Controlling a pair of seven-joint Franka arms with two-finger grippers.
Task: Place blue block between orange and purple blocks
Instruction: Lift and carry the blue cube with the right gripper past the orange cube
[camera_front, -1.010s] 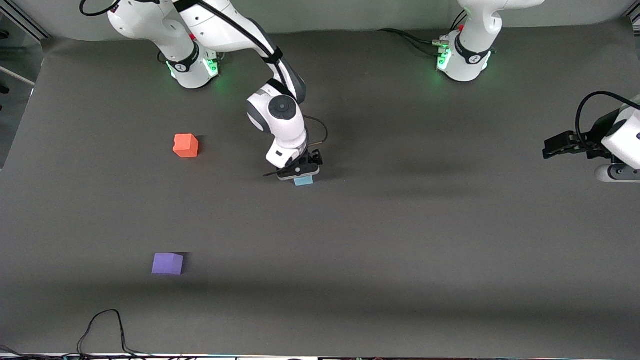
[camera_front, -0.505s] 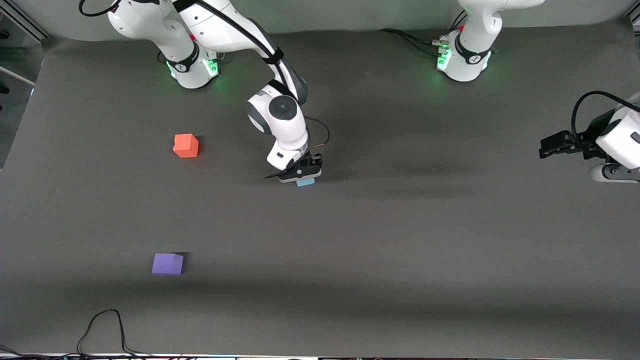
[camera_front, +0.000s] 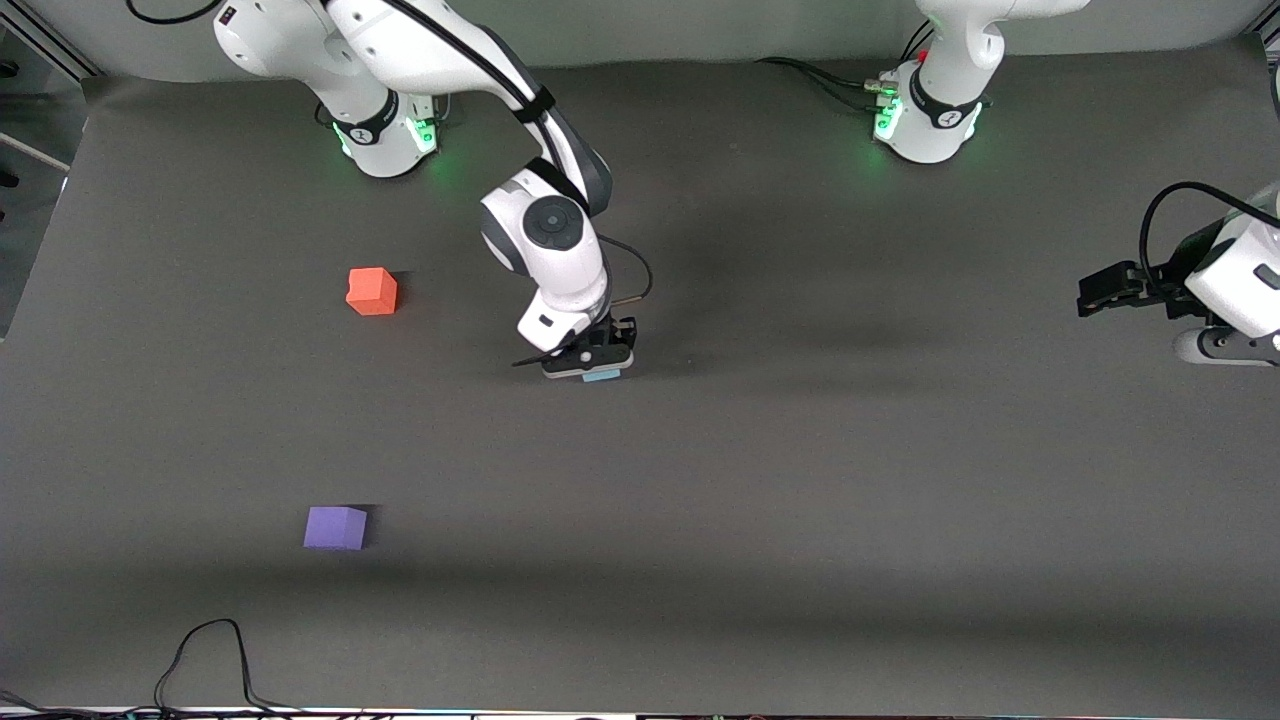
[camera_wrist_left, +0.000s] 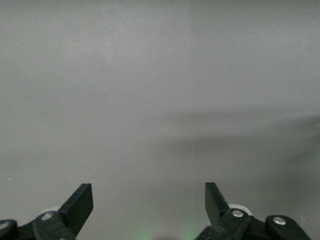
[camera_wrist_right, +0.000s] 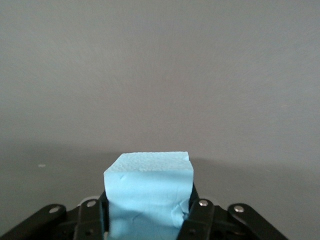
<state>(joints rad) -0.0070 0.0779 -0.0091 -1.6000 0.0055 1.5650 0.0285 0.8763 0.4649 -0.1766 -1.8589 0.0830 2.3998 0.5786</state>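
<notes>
The sky-blue block (camera_front: 601, 376) sits between the fingers of my right gripper (camera_front: 590, 362), which is shut on it near the middle of the table. The right wrist view shows the blue block (camera_wrist_right: 149, 190) squeezed by the right gripper (camera_wrist_right: 148, 216), its sides dented at the pads. The orange block (camera_front: 372, 291) lies toward the right arm's end of the table. The purple block (camera_front: 335, 527) lies nearer the front camera than the orange one. My left gripper (camera_front: 1097, 291) waits at the left arm's end, and the left wrist view shows it (camera_wrist_left: 148, 196) open over bare mat.
A black cable (camera_front: 214, 648) loops on the mat at the front edge, nearer the camera than the purple block. The two arm bases (camera_front: 384, 135) (camera_front: 925, 125) stand along the back edge, with cables (camera_front: 818, 78) beside the left arm's base.
My right gripper has shut on the blue block and lifted it slightly off the table. The left arm has barely moved.
</notes>
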